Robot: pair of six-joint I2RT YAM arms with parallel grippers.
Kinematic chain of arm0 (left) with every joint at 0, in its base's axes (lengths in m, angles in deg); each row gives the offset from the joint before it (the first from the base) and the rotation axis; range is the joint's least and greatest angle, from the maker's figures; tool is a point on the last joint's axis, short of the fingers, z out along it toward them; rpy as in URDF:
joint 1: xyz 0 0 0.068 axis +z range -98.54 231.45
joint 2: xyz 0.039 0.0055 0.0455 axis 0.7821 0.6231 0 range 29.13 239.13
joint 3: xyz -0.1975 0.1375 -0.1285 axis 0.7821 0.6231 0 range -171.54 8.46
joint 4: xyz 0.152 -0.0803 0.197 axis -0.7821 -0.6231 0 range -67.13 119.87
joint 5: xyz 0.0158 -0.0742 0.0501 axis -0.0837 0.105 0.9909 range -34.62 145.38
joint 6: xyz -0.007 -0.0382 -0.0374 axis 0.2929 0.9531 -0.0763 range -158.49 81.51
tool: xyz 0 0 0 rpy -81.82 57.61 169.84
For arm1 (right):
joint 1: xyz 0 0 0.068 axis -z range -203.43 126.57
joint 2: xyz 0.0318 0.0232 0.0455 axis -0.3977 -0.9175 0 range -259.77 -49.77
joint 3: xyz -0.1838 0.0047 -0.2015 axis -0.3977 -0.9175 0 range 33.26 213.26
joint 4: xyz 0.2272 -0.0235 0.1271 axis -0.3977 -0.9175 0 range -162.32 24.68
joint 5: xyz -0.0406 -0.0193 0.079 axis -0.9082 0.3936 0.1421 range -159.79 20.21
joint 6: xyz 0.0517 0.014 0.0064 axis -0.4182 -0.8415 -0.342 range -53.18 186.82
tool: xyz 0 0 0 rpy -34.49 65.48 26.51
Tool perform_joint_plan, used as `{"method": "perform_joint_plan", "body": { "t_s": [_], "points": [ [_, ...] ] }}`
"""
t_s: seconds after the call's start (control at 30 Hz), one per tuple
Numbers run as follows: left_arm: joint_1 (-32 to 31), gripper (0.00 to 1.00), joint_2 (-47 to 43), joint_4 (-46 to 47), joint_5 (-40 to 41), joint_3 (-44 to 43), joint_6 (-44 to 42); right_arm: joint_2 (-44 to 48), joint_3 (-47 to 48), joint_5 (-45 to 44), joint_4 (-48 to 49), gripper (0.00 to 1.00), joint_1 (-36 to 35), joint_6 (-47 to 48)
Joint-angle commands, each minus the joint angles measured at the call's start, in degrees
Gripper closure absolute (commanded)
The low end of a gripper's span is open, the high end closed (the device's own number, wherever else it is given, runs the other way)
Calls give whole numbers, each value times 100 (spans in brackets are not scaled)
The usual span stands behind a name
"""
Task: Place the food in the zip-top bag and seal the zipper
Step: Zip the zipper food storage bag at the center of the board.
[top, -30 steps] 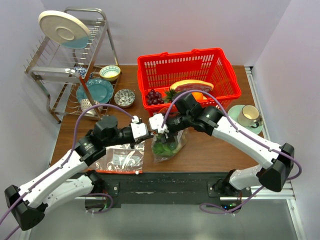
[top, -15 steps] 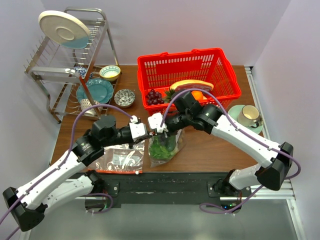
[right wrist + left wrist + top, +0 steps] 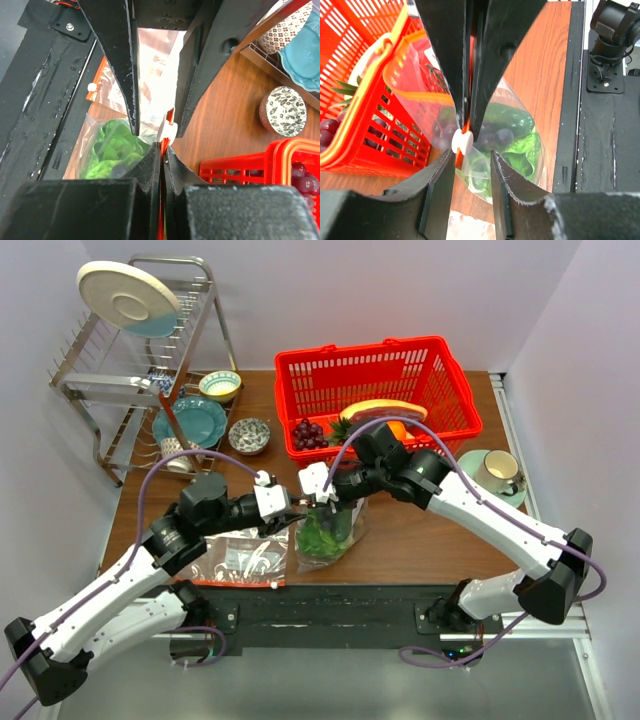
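The zip-top bag (image 3: 328, 532) stands on the table in front of the basket, held up by its mouth. Green cabbage (image 3: 522, 146), a dark cucumber (image 3: 512, 117) and small dark round pieces (image 3: 504, 136) show through its plastic. My right gripper (image 3: 163, 150) is shut on the red-orange zipper (image 3: 170, 117), right behind the white tab (image 3: 167, 131). My left gripper (image 3: 472, 157) faces it with its jaws parted, the white tab (image 3: 462, 141) just off the tip of the left finger and untouched. From above, the left gripper (image 3: 297, 512) and the right gripper (image 3: 328, 502) meet over the bag.
A second clear bag (image 3: 240, 558) lies flat at the near left. The red basket (image 3: 380, 365) with grapes (image 3: 307, 432) and other fruit stands right behind the bag. A dish rack (image 3: 140, 390) and bowls are at the far left, a cup on its saucer (image 3: 497, 475) at the right.
My right gripper has closed on the zipper strip. My left gripper has parted its jaws, let go of the tab end and drawn back a little to the left.
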Motion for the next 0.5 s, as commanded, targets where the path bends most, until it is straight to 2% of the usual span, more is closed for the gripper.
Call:
{"method": "perform_joint_plan", "body": {
  "t_s": [0.0,0.13,0.17,0.27,0.37,0.43,0.47],
  "points": [
    [24,61,-7,350,42,112,138,278,-6,-34,339,100,-1,-95],
    [24,63,2,438,95,253,208,357,-76,-61,383,100,-1,-95],
    [24,72,2,508,103,271,243,375,-102,-69,418,100,-1,-112],
    [24,89,28,587,165,262,323,419,-155,-52,462,100,-1,-121],
    [16,95,46,640,200,218,358,437,-182,-34,471,100,-1,-138],
    [24,95,64,684,340,201,463,445,-182,-8,480,100,-1,-173],
    [24,86,72,719,358,192,481,445,-191,1,497,100,-1,-165]
  ]
}}
